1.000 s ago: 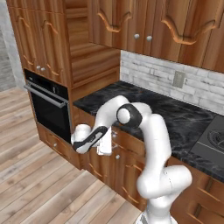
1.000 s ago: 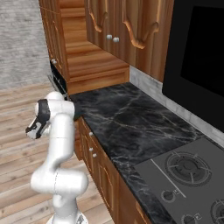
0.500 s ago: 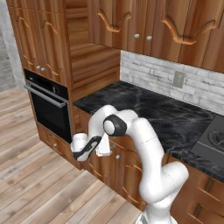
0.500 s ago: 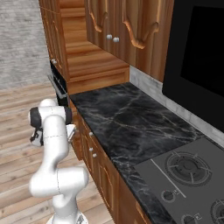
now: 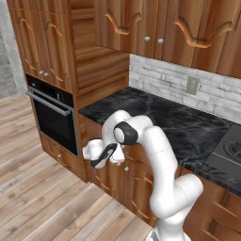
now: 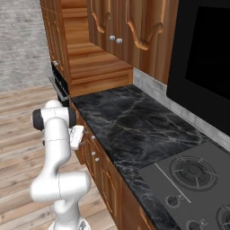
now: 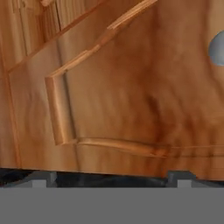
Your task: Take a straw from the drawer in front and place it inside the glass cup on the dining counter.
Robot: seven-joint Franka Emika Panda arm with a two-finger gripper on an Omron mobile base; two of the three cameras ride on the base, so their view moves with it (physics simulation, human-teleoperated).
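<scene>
Drawer: shut, wood front (image 7: 131,100) right ahead of my hand camera, raised panel outline across it, a sliver of round silver knob (image 7: 217,48) at the right edge of that view.
Straw: can't see it; no open drawer in front of me.
My pincer: (image 5: 104,157) jaws spread wide, nothing between them, close to the cabinet front just below the counter edge. Hand view has only the two finger bases at the bottom, tips too dim to point at.
My arm: elbow folded, forearm reaching down and left in the left base view; in the right base view the hand (image 6: 76,137) sits just beside the top drawer row.
Counter: black marble top (image 6: 134,130) with white veins, white brick behind it (image 5: 188,87), cooktop (image 6: 188,179) at the far right.
Lower cabinets: wood doors and drawers with small round knobs (image 6: 96,153) under the marble.
Oven: black built-in unit (image 5: 52,122) left of the counter, long silver handle.
Upper cabinets: wood doors (image 5: 155,23) with knobs above the brick.
Floor: light wood planks (image 5: 42,202).
</scene>
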